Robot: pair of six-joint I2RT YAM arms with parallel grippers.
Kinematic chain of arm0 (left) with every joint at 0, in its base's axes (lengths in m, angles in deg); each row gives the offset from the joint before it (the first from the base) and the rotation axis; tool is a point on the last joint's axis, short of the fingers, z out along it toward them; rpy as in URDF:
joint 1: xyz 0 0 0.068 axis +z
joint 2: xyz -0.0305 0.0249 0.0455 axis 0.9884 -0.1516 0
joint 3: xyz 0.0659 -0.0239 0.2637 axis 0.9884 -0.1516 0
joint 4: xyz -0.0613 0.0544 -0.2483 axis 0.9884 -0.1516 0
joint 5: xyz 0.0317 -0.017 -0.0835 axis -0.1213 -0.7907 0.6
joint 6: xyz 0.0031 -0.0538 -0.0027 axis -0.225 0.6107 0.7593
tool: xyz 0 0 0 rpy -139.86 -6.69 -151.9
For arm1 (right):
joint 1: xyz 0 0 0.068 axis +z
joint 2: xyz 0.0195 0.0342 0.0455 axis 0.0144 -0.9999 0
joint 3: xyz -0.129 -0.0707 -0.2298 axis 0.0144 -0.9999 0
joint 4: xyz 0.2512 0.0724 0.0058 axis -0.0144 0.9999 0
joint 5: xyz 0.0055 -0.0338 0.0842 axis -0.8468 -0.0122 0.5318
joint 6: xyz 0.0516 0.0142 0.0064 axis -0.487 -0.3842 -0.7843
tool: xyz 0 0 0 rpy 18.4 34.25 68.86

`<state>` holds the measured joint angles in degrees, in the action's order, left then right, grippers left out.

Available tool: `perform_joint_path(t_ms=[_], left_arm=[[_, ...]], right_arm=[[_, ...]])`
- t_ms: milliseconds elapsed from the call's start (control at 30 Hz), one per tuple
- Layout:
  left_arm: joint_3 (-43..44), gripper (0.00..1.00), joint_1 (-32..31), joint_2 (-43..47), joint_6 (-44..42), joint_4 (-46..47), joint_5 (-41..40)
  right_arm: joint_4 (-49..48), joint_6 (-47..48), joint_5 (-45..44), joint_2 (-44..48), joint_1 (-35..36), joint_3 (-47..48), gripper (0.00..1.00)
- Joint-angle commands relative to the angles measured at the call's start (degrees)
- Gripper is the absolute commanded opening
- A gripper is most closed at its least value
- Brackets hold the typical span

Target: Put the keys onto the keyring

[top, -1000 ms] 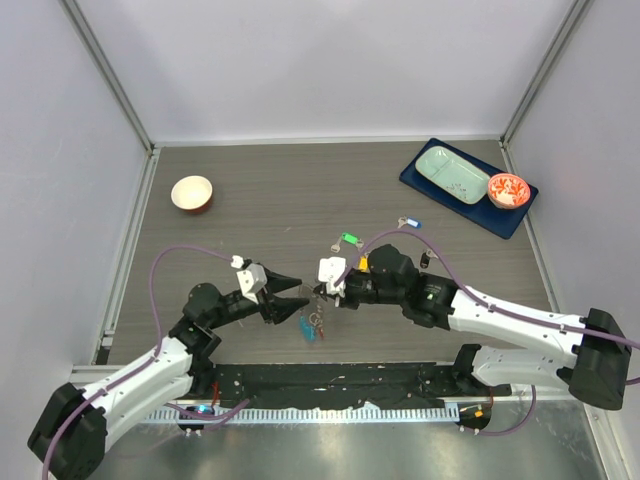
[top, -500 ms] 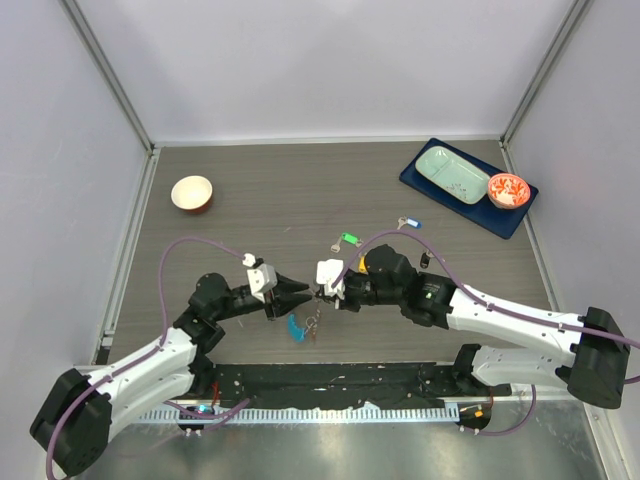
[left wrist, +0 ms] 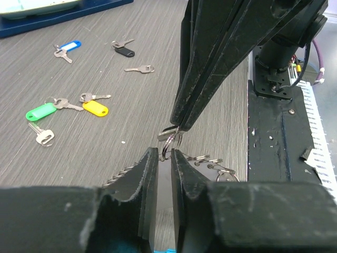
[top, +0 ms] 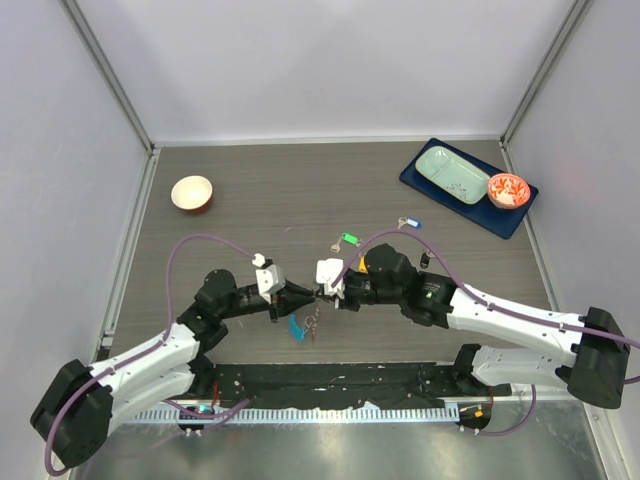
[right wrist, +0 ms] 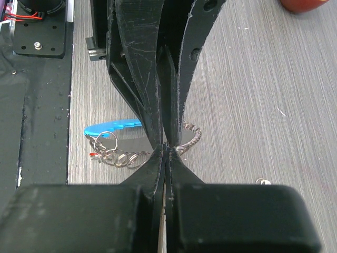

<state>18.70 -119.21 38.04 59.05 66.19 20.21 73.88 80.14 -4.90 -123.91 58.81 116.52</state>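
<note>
My right gripper [top: 322, 292] is shut on a small silver key [left wrist: 167, 133], held well above the table with a split ring [left wrist: 168, 147] hanging from it. My left gripper [left wrist: 163, 154] faces it tip to tip, its jaws narrowed to a slit and closing around that ring. The keyring [right wrist: 113, 126], with its blue strap, twisted chain [right wrist: 192, 134] and red tag, hangs in the air under both tips. More keys lie further out: green tag [left wrist: 41, 112], yellow tag [left wrist: 95, 108], blue tag [left wrist: 68, 46], black head [left wrist: 125, 51] and plain silver [left wrist: 141, 69].
A white bowl [top: 192, 192] stands at the far left. A dark blue tray [top: 425, 187] at the far right carries a pale green dish [top: 452, 173] and a small red bowl [top: 507, 189]. The black base rail [top: 350, 385] runs along the near edge.
My left gripper has moved right to meet the right gripper's tips, and its jaws have narrowed onto the hanging ring. The keyring shifted slightly left. The right arm stayed put.
</note>
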Motion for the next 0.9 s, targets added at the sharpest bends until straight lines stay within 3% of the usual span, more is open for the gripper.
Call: perform_joint_path(t_ms=[0, 133, 400, 533, 867], left_arm=[[2.71, 0.16, -0.83, 0.15, -1.89, -0.67, -2.08], [2.36, 0.12, -1.97, 0.50, -1.89, -1.20, -4.20], [1.31, 0.13, -4.60, 3.66, 0.04, -1.81, -12.80], [0.87, 0.00, -5.75, 5.24, 2.41, -1.38, -16.41], [-4.75, 0.00, -5.75, 12.79, 17.53, 7.67, -28.45]], right_arm=[[-2.69, -0.01, 0.76, 0.22, 0.30, 2.64, 0.01], [-2.96, -0.19, 0.67, 0.23, 0.22, 2.55, 0.01], [-3.22, -0.63, 0.67, 0.22, 0.30, 2.37, 0.01], [-3.31, -0.72, 0.50, 0.31, 0.30, 2.11, 0.01], [-2.96, -2.21, -3.37, 4.79, 0.57, -0.88, 0.01]])
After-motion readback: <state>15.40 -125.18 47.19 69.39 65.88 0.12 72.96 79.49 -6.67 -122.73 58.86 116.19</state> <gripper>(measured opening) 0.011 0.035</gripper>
